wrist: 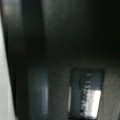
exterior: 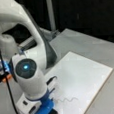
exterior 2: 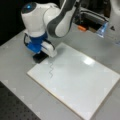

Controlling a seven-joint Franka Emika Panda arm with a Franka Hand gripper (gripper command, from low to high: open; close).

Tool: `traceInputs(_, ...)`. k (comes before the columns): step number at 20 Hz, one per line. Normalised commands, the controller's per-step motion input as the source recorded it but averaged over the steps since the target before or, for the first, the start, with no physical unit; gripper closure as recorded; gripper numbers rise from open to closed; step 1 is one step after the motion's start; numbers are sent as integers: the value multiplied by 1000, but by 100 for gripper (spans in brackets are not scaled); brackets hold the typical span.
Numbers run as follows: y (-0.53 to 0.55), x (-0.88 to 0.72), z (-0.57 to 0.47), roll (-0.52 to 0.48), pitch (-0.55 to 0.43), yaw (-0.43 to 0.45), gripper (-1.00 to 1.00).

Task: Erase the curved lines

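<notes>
A thin dark wavy stroke, the curve lines, lies near one corner of the white rectangular board. In both front views the gripper, with blue fingers, hangs low over that corner at the stroke's end. It is open over a black eraser block, which rests at the board's edge just short of the stroke. The wrist view is dark and shows only a blurred dark rectangular shape.
The board lies on a grey table. An orange object sits by the arm's base. A black cable hangs beside the arm. A dark perforated surface borders the table.
</notes>
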Motion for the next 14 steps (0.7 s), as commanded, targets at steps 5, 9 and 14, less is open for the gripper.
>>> traceInputs(5, -53, 34, -59, 78, -105, -40, 100)
traceInputs(9, -51, 36, -82, 76, -104, -43, 100)
traceInputs(14, -13, 74, -132, 94, -132, -51, 100)
